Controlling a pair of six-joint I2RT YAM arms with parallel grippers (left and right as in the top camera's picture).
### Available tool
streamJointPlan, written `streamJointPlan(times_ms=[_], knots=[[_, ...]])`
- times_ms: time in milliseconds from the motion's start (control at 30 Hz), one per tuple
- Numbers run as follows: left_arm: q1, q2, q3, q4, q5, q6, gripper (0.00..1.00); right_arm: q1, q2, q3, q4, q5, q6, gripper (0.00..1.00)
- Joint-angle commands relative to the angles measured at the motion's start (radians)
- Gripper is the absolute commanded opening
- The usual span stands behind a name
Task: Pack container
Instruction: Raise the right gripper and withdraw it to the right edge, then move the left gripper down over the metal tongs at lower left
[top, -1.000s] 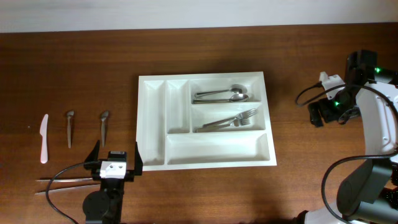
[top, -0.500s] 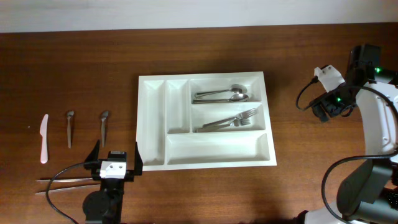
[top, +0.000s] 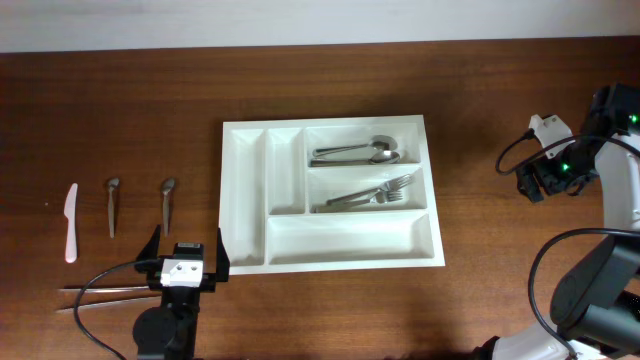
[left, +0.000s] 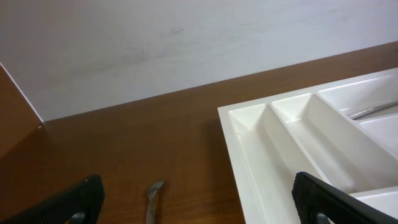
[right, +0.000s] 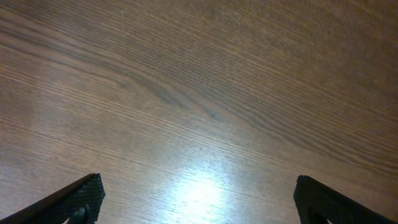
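The container (top: 350, 241), a white cutlery tray, lies mid-table. Metal spoons (top: 356, 153) fill its upper right compartment and forks (top: 372, 195) the one below; the two narrow slots and the long front compartment are bare. My left gripper (top: 187, 247) stands open at the tray's near left corner, nothing between its fingers. In the left wrist view the gripper (left: 199, 210) is spread wide, with the tray's corner (left: 249, 121) ahead and a small spoon (left: 152, 198) on the wood. My right gripper (top: 530, 182) hangs open far right of the tray, and in its wrist view it (right: 199, 205) is over bare wood.
Left of the tray lie a white plastic knife (top: 71, 222) and two small spoons (top: 111, 207) (top: 167, 204). A pair of thin metal sticks (top: 100, 294) lies near the front edge beside the left arm. Cables trail from both arms.
My right arm has swung to the right, further from the tray. The left arm and all the cutlery are unmoved.
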Motion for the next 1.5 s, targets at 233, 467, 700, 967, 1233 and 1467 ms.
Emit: streamJointPlan(times_ms=[233, 467, 700, 967, 1233, 1467], knots=[[0.006, -0.008, -0.007, 0.039, 0.016, -0.01, 0.99, 0.0, 0.002, -0.009, 0.0, -0.031, -0.01, 0.99], [0.006, -0.008, 0.068, 0.078, 0.214, -0.119, 0.99, 0.0, 0.002, -0.009, 0.0, -0.031, -0.01, 0.99], [0.006, -0.008, 0.274, -0.063, 0.292, -0.134, 0.99, 0.0, 0.002, -0.009, 0.0, -0.031, -0.01, 0.99], [0.006, 0.002, 0.415, -0.008, 0.371, -0.166, 0.99, 0.0, 0.002, -0.009, 0.0, -0.031, -0.01, 0.99], [0.006, 0.346, 0.7, -0.314, 0.178, -0.204, 0.99, 0.0, 0.002, -0.009, 0.0, -0.031, -0.01, 0.99], [0.006, 0.78, 1.088, -0.774, 0.378, -0.204, 0.99, 0.0, 0.002, -0.009, 0.0, -0.031, -0.01, 0.99]])
